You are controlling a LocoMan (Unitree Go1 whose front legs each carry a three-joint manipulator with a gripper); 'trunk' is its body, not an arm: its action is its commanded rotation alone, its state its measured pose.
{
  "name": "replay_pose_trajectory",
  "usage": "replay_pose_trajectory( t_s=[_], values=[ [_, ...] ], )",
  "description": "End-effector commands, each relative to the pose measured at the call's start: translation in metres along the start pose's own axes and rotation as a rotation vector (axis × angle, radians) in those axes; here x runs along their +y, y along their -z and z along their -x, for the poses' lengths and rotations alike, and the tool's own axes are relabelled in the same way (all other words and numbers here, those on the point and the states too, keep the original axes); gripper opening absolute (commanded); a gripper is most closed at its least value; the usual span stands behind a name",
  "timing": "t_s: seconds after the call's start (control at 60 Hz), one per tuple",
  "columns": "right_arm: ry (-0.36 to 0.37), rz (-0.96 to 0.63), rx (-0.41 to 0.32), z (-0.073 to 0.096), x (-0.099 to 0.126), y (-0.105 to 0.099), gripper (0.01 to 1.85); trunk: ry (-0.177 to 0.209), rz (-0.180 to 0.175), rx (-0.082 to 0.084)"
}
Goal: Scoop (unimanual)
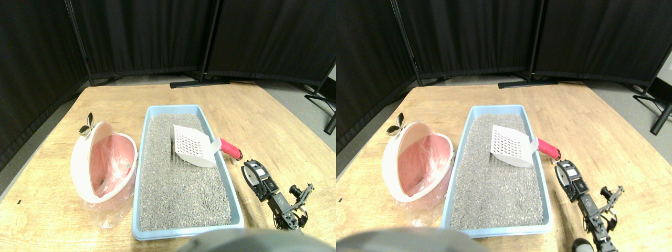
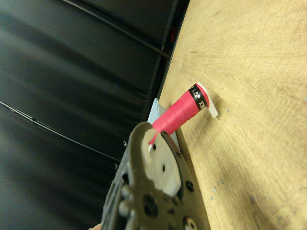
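Overhead, wooden table (image 1: 273,113), black curtains (image 1: 147,37), grey floor (image 1: 294,89)

The robot's black right gripper (image 1: 251,170) (image 2: 152,158) sits low at the end of its dark, jointed arm (image 1: 283,202), pointing forward and holding nothing.

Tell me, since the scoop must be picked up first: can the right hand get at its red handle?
Probably yes. The red handle juts out over the blue tray's rim toward the right hand, and only bare table lies between them.
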Motion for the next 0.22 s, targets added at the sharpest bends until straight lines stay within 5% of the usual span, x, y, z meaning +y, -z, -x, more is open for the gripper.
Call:
replay_pose_trajectory(
  t_s=[0.017,0.217],
  values=[
    [-0.016,0.017,-0.048,-0.0008,0.0032,-0.0065,0.05,0.010,0.022,-0.005],
    [-0.006,0.023,-0.044,-0.0002,0.0044,-0.0058,0.05,0.016,0.020,-0.008]
  ],
)
